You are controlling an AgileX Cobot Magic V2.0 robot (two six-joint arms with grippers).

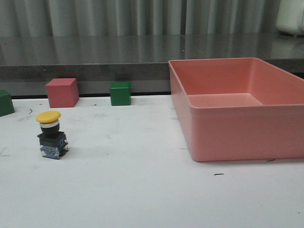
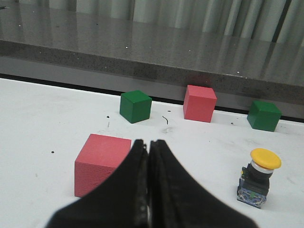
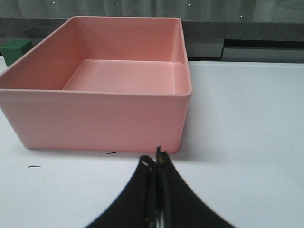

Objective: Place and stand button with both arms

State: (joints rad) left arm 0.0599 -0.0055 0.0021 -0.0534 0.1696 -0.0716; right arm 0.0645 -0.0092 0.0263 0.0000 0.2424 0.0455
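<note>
On the white tabletop [image 1: 142, 190], off to one side of the left gripper [image 2: 149, 148] and a little ahead of its tips, the button [image 2: 258, 178] stands upright on its black and clear blocky base with its yellow mushroom cap on top, apart from everything else. That left gripper has its two black fingers pressed together with nothing between them, and it hovers over the near edge of a pink cube [image 2: 101, 163] that sits just ahead of it. Farther ahead, along the dark ledge at the back of the tabletop, lie a green cube [image 2: 135, 106], a second pink cube [image 2: 200, 103] and another green cube [image 2: 264, 115], all well apart from the button. The right gripper [image 3: 156, 160] likewise has its fingers closed on nothing; directly ahead of it sits a large pink bin [image 3: 102, 118], open at the top, its near wall close to the fingertips. Neither gripper touches the button, and neither arm shows in the front view.
</note>
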